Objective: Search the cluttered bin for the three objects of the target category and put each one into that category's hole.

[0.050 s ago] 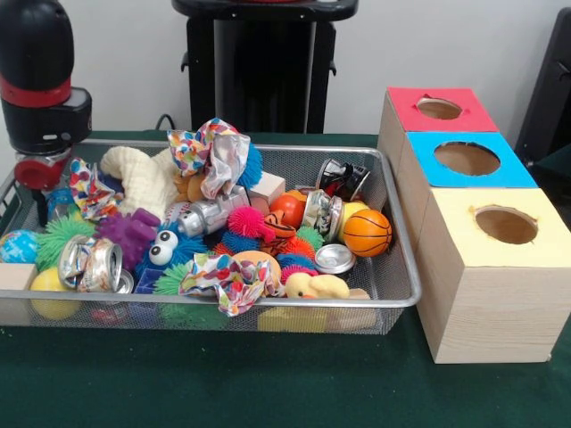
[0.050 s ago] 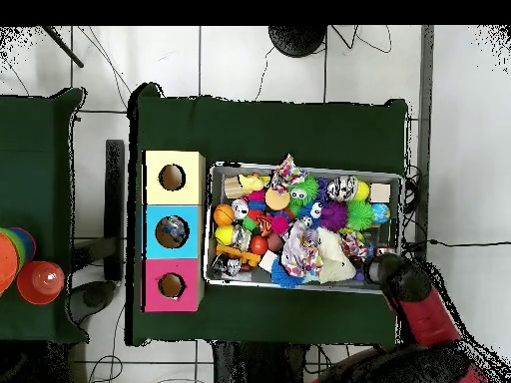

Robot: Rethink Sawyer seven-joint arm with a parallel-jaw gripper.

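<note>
A wire mesh bin (image 1: 303,147) holds a heap of toys. In it lie crushed cans (image 1: 89,263) (image 1: 343,178), a small basketball (image 1: 367,232), spiky rubber balls (image 1: 248,221), patterned fabric bows (image 1: 214,152) (image 1: 230,278), a yellow duck (image 1: 317,286) and wooden blocks (image 1: 268,187). My gripper (image 1: 40,201) hangs low over the bin's far left corner in the front view, beside a bow (image 1: 89,192); nothing shows in it. From overhead the arm (image 2: 397,277) covers that corner of the bin (image 2: 319,169). Three boxes stand beside the bin: red (image 1: 477,111), blue (image 1: 508,169), yellow (image 1: 544,241), each with a round hole.
A cream plush toy (image 1: 143,178), a purple spiky toy (image 1: 129,234) and a blue globe ball (image 1: 18,246) lie near the gripper. Something greyish shows inside the blue box's hole (image 2: 172,231). Coloured cups (image 2: 40,281) sit on a separate table.
</note>
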